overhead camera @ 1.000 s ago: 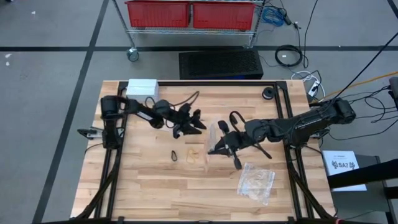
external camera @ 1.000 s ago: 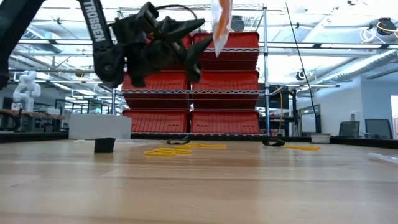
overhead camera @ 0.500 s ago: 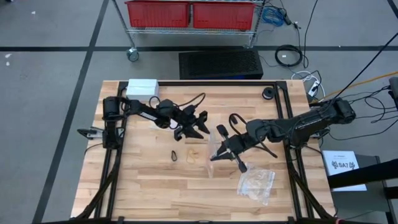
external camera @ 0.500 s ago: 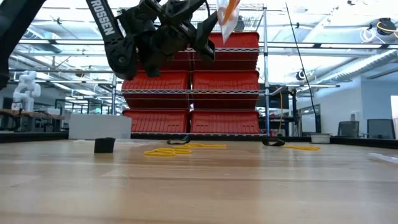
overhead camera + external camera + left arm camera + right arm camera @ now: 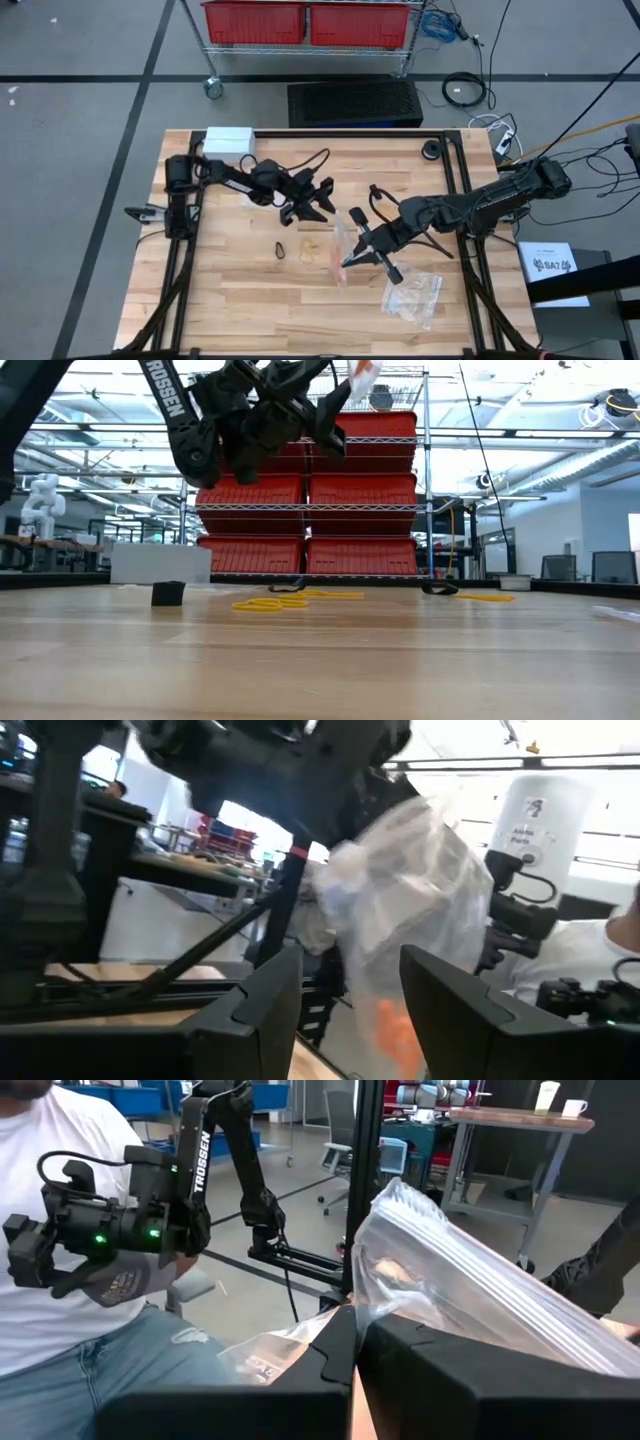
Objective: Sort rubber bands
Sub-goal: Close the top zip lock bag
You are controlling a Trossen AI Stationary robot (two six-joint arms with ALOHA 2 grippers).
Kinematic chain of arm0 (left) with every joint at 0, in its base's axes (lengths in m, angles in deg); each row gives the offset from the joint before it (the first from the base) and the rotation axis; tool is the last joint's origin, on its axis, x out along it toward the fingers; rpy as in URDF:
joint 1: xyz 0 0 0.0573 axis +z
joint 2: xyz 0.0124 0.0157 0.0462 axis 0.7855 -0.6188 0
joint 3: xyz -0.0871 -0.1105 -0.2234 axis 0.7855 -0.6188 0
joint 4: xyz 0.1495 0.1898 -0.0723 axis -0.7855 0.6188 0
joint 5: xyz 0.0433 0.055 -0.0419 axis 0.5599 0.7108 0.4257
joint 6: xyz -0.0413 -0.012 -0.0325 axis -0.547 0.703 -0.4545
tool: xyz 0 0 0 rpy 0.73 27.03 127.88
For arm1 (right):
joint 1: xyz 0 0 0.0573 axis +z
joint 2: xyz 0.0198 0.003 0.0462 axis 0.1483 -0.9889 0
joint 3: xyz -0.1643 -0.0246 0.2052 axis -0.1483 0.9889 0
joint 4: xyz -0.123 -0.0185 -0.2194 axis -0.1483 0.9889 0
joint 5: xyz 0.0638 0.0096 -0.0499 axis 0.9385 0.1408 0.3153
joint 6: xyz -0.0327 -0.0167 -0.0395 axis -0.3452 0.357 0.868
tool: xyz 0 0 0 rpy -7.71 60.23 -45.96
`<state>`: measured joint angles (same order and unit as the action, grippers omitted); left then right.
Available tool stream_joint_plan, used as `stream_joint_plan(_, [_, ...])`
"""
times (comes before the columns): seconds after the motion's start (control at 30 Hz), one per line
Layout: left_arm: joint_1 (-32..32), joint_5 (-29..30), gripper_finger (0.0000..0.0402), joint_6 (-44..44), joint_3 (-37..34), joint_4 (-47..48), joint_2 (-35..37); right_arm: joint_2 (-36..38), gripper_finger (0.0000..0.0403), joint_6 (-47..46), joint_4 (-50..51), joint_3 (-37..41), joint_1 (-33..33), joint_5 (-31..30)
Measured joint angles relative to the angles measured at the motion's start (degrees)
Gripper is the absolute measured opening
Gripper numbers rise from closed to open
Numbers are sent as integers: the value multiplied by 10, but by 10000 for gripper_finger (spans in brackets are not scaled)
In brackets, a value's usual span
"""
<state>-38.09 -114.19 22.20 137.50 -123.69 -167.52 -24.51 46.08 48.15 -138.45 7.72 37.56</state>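
My right gripper point(image 5: 346, 262) is shut on a clear plastic bag point(image 5: 339, 240) with orange-red rubber bands inside, held high over the table's middle point(image 5: 362, 370). My left gripper point(image 5: 322, 200) hovers open just left of it, fingers level and pointing at the bag point(image 5: 400, 890), which shows past its two fingertips point(image 5: 345, 1010) without touching them. A black rubber band point(image 5: 282, 249) and a tan-yellow one point(image 5: 310, 245) lie flat on the wood below. My right gripper pinches the bag's wrinkled edge point(image 5: 356, 1316) between its two shut fingers point(image 5: 420, 1370). The fingers come roughly level from the table's right side. The bag spreads out beyond the fingertips, lifted clear of the table, its ribbed strip point(image 5: 480, 1280) away from the fingers.
A second clear bag point(image 5: 412, 293) lies on the table near the right arm. A white box point(image 5: 228, 138) sits at the far left corner and a small black part point(image 5: 431, 150) at the far right. A seated person point(image 5: 60, 1230) shows beyond the table.
My left gripper has risen and edged toward the bag, staying open. My right gripper has turned at the wrist, still shut, and the bag has swung toward the near edge and upward in the low view.
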Motion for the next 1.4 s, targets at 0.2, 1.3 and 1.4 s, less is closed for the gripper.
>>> stream_joint_plan(0.2, [-7,8,176,1,38,28,0,0,0,5,-5,0,0,0])
stream_joint_plan(1.3, [61,-8,5,61,37,162,0,0,20,-167,179,0,-28,-108])
stream_joint_plan(1.4, [75,-25,5,59,35,161,0,0,35,-187,227,0,-43,-132])
